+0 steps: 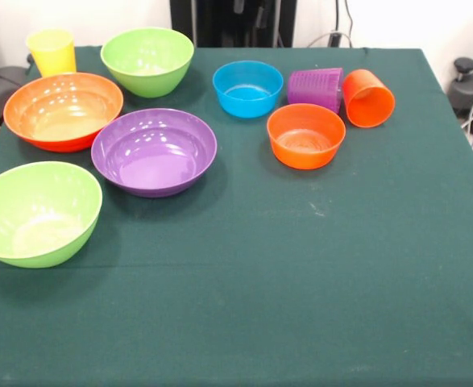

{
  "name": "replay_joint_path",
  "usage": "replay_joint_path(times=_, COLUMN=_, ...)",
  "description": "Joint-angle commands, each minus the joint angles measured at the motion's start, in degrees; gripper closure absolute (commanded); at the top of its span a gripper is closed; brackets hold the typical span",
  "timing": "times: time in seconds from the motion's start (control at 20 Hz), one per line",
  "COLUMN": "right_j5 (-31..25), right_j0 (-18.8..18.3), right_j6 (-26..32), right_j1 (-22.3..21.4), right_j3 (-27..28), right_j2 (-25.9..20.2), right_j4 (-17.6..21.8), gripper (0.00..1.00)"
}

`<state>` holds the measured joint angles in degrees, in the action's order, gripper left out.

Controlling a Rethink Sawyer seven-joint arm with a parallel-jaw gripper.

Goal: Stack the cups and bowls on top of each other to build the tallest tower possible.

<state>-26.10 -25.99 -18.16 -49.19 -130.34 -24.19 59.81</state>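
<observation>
Green-clothed table (317,290): glossy plastic bowls set upright, orange tapered plastic cup (368,97) tipped over; gripper unseen, state untellable.

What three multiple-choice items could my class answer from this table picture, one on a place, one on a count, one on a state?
1. Which bowl stands nearest the yellow cup?
A. small blue bowl
B. large orange bowl
C. small orange bowl

2. How many lime green bowls are on the table?
A. one
B. two
C. three

3. How does the orange cup lie?
A. on its side
B. upright
C. upside down inside a bowl

Answers:
1 B: the large orange bowl sits just in front of the yellow cup, while the small blue bowl and small orange bowl are far across the table.
2 B: one lime green bowl is at the back, another lime green bowl at the front.
3 A: its open mouth faces the camera.
</observation>
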Motion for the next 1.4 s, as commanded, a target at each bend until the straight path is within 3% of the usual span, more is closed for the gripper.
replay_joint_path(times=0.05, right_j5=-3.72, right_j0=2.15, right_j6=-5.87, right_j1=3.99, right_j3=5.81, right_j2=-2.89, right_j4=-1.89, gripper=0.00)
replay_joint_path(times=0.8, right_j5=-2.64, right_j0=0.79, right_j6=-4.46, right_j1=4.03, right_j3=5.79, right_j2=-2.70, right_j4=-1.61, gripper=0.00)
replay_joint_path(times=1.1, right_j5=0.14, right_j0=-4.02, right_j6=-1.85, right_j1=2.83, right_j3=2.83, right_j2=-2.24, right_j4=1.70, gripper=0.00)
replay_joint_path(times=1.4, right_j5=1.43, right_j0=-12.21, right_j6=4.46, right_j1=-0.79, right_j3=-2.12, right_j2=-3.93, right_j4=5.09, gripper=0.00)
